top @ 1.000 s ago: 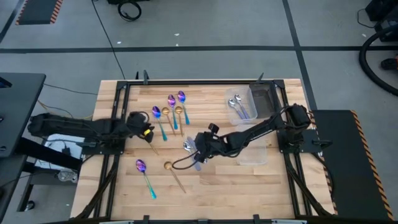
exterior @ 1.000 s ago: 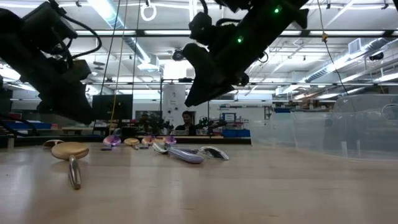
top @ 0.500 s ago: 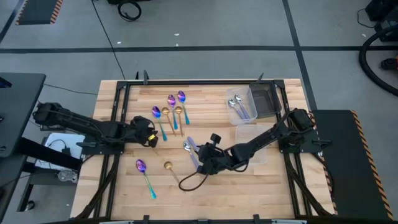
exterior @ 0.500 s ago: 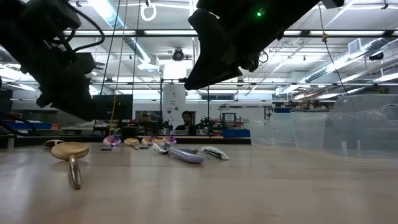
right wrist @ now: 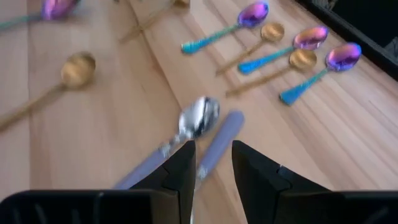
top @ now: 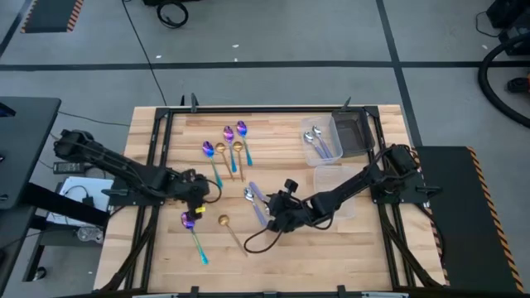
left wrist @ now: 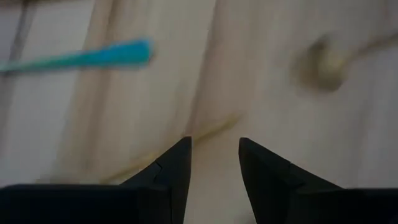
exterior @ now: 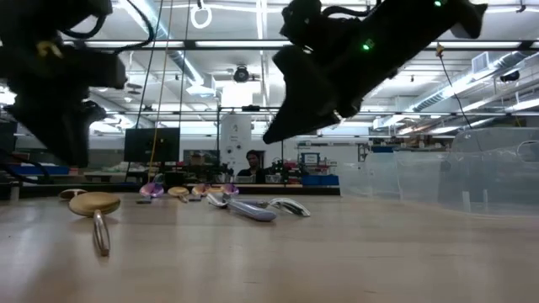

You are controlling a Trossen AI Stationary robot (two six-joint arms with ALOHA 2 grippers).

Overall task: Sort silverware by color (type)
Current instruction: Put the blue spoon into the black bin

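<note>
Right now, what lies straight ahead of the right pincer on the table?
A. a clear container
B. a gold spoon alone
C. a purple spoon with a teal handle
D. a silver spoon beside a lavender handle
D: the right wrist view shows the silver spoon and lavender handle just beyond the right pincer, whose fingers stand apart and empty.

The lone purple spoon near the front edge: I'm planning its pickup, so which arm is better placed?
Left. The left gripper hovers near the purple spoon; the right gripper is over the silver spoon.

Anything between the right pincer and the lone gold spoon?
Yes. High view shows the silver spoon between the right pincer and the gold spoon.
</note>
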